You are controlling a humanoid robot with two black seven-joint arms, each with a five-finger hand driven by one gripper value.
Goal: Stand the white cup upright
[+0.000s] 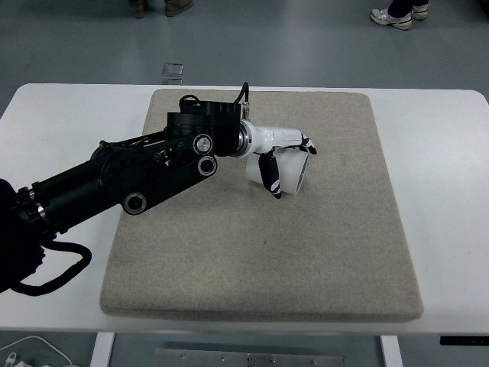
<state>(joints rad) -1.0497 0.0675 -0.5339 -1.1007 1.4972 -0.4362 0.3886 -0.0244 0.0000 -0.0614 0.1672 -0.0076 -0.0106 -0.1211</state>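
Cup [289, 173] lies tilted on its side on the mat [306, 260], toward the mat's far edge and near its middle, mouth turned to the right. We see the left hand [276, 157] clamped on it, thumb down its near side, fingers over the top. The mat covers the table [46, 199].

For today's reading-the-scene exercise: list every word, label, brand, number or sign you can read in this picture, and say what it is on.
There is no readable text anywhere in the view.
White cup: plain, no print visible.
Left robot hand and its black arm: no legible marking.
Grey mat and white table: blank.
Small clear object on the floor: too small to tell.
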